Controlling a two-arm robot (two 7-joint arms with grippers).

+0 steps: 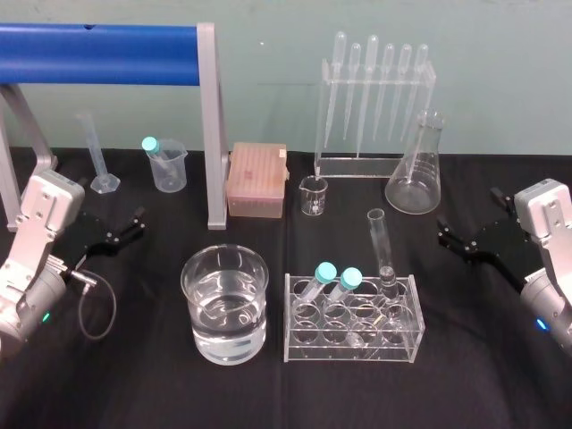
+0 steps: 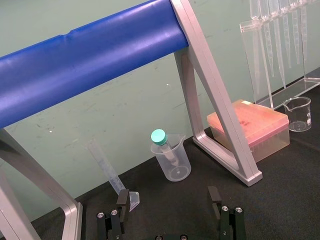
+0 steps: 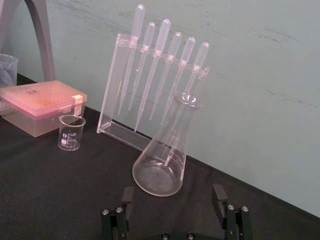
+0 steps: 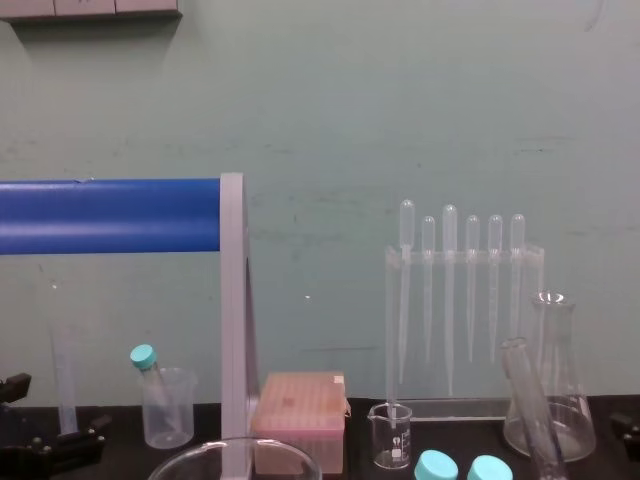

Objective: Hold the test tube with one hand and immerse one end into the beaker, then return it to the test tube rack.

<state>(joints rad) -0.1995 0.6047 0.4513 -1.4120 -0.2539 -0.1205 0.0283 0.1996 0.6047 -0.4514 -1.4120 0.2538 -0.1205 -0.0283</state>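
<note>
The test tube (image 1: 376, 239) is a clear, uncapped glass tube standing slightly tilted in the back right of the clear test tube rack (image 1: 353, 332); its upper part also rises at the bottom of the chest view (image 4: 528, 400). The beaker (image 1: 224, 302) is wide, round and partly filled with water, just left of the rack; its rim (image 4: 235, 452) shows low in the chest view. My left gripper (image 1: 121, 231) (image 2: 168, 200) is open at the table's left side, empty. My right gripper (image 1: 466, 216) (image 3: 173, 196) is open at the right side, empty, facing the flask.
Two teal-capped tubes (image 1: 335, 279) lean in the rack. Behind stand a pipette rack (image 1: 375, 107), conical flask (image 1: 416, 174), small glass beaker (image 1: 314, 195), pink tip box (image 1: 257, 179), plastic beaker (image 1: 167, 165), graduated cylinder (image 1: 96, 152) and blue-barred metal frame (image 1: 211, 125).
</note>
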